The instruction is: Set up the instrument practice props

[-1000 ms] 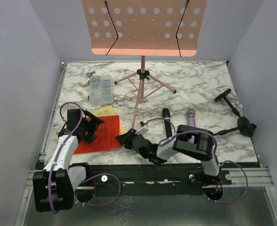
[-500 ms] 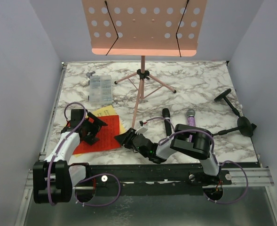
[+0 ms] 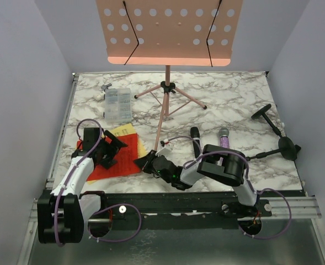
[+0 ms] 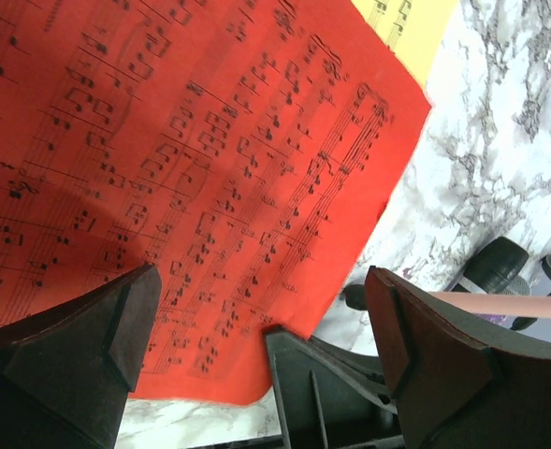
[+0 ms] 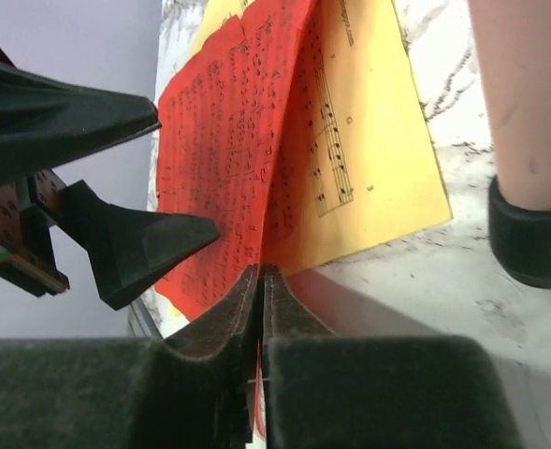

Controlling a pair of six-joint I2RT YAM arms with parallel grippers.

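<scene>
The red music sheet (image 3: 104, 163) lies over the yellow music sheet (image 3: 124, 131) at the near left. My right gripper (image 3: 143, 163) is shut on the red sheet's near right edge; the right wrist view shows the red sheet (image 5: 221, 140) pinched between the closed jaws (image 5: 259, 277), with the yellow sheet (image 5: 373, 140) beside it. My left gripper (image 3: 114, 152) is open and empty just above the red sheet (image 4: 181, 150). The pink perforated rack (image 3: 169, 33) stands on its tripod at the back. The black microphone (image 3: 196, 141) and purple microphone (image 3: 224, 139) lie at the centre right.
Two black round-based mic holders (image 3: 266, 115) (image 3: 287, 147) lie at the far right. A clear compartment box (image 3: 118, 105) sits at the back left. A pink tripod leg (image 3: 160, 130) ends close to my right gripper, and it also shows in the right wrist view (image 5: 528, 94).
My left gripper has moved right, further over the red sheet. My right gripper has closed on the sheet's edge, and the sheet has bunched a little.
</scene>
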